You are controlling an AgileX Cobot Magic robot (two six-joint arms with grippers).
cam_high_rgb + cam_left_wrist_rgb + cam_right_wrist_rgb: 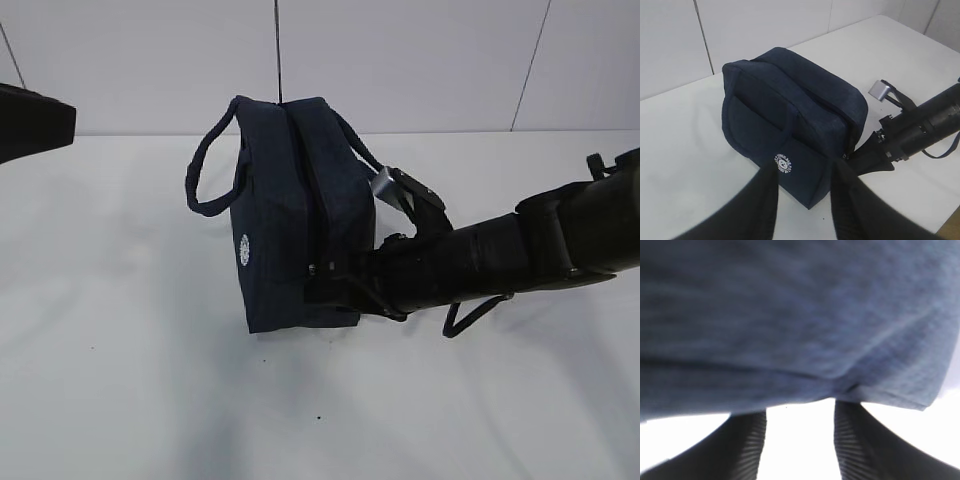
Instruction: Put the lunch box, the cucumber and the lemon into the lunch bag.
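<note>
The dark navy lunch bag (280, 220) stands upright on the white table, with its loop handles (205, 170) hanging at the sides and its round white logo (783, 163) low on one face. Its zipper seam (305, 200) runs over the top and down the near end, and looks closed. My right gripper (335, 285) is pressed low against the bag's right end; in the right wrist view its ribbed fingers (752, 440) stand apart, open, with only table between them and bag fabric (790, 315) at the tips. My left gripper (805, 175) hovers open, short of the bag's logo corner. The lunch box, cucumber and lemon are out of view.
The right arm (520, 250) stretches in from the right edge, low over the table, with a silver-grey block (383, 182) above its wrist. A black part of the left arm (30, 120) juts in at the upper left. A pale panelled wall (420, 60) stands behind the table.
</note>
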